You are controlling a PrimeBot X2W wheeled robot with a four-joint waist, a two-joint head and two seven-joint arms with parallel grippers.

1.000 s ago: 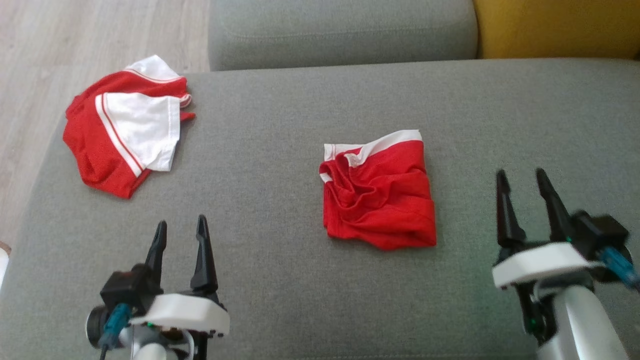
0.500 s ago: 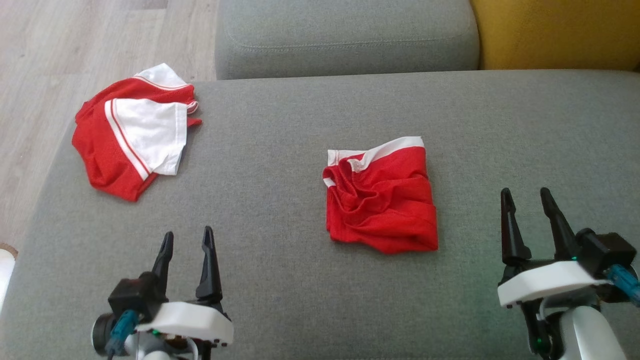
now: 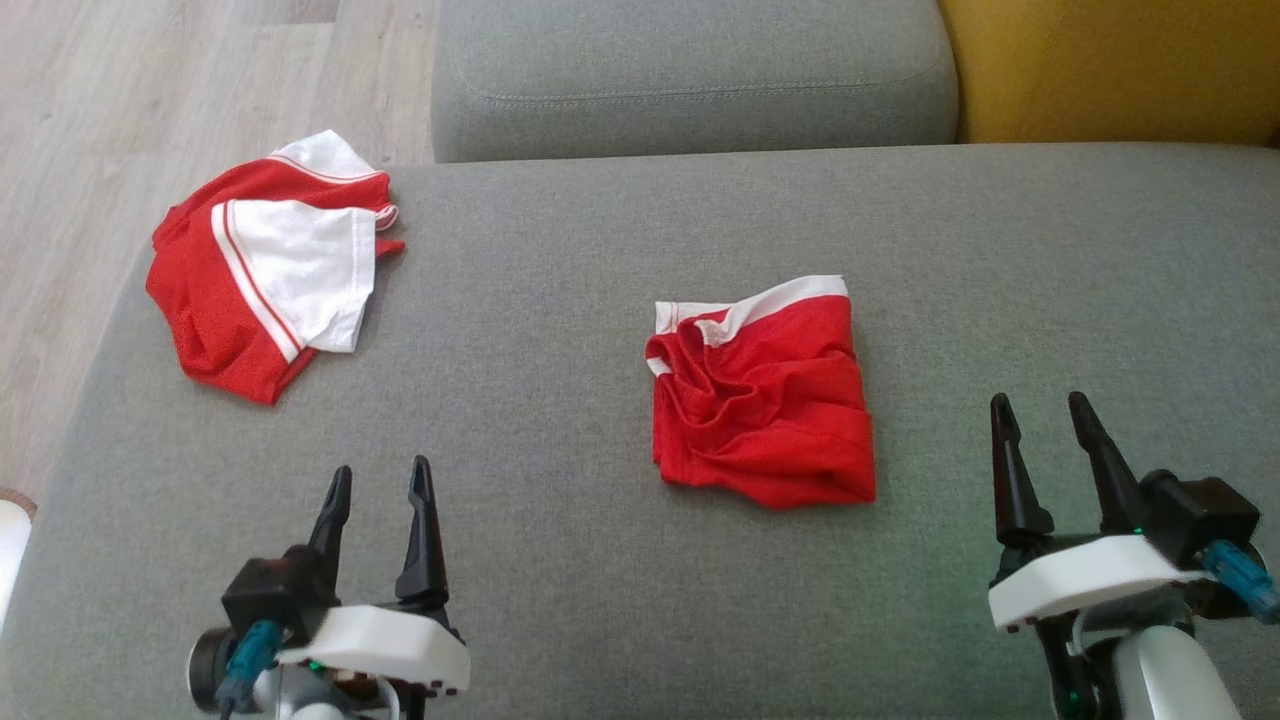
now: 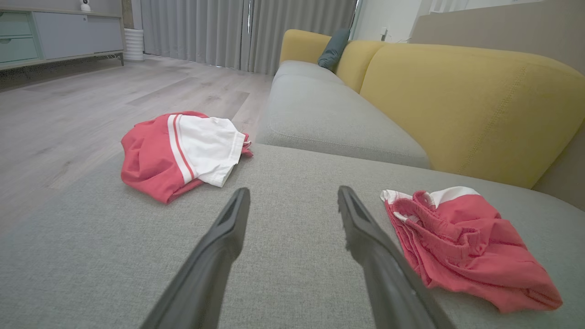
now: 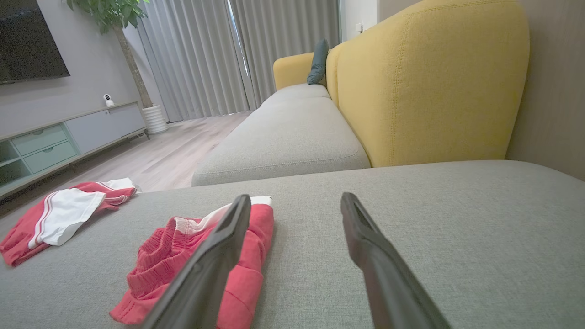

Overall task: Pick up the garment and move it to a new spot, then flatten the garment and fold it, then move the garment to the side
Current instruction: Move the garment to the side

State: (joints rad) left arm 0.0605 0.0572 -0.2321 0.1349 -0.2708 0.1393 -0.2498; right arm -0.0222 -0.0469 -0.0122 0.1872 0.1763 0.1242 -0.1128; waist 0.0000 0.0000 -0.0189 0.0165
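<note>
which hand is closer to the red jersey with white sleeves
Left. The left hand is in front of the red jersey with white sleeves; the right hand is far across the grey cushion, past the smaller red garment.

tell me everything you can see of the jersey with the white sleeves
The jersey is red, in a fabric that looks like fine mesh, with white sleeves edged by a thin red-and-white stripe. It is folded into a loose, rumpled bundle: one white sleeve lies flat on top and a second white patch shows at the far end. No print is visible. It rests at the far left corner of the grey cushion, and nothing else touches it.
</note>
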